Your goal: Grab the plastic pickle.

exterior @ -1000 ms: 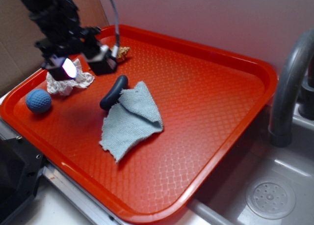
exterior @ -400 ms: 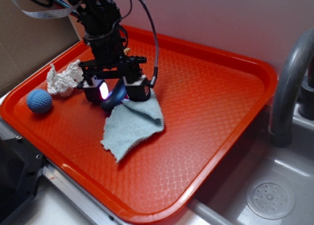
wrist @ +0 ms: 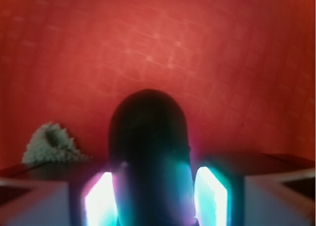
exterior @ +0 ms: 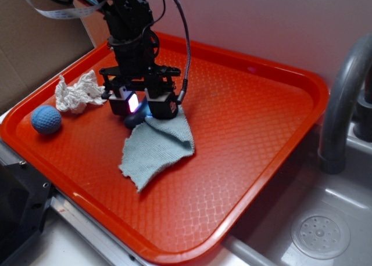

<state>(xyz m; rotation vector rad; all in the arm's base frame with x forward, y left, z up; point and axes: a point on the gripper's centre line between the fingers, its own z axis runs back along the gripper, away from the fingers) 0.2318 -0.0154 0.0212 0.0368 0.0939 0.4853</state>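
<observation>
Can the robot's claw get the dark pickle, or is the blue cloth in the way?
Probably yes. The gripper is already down over the plastic pickle, with a lit finger on each side of it. The cloth lies against the pickle's side, not between the fingers.

- My exterior view sits high off the front corner of the red tray point(exterior: 256, 161), looking down at a slant; whole tray in frame, sink point(exterior: 325, 219) at the right edge, wall behind.
- My wrist view rides on the gripper point(wrist: 155, 196), very near, facing along the fingers down onto the tray floor point(wrist: 222, 63); blurry.
- Shared: the plastic pickle point(wrist: 148, 152) between the lit finger pads point(wrist: 101, 201), the tray patch around it, and a bit of the grey cloth point(wrist: 49, 144). In the exterior view the same gripper point(exterior: 139, 106) stands over the pickle point(exterior: 135, 120), beside the cloth point(exterior: 154, 147).
</observation>
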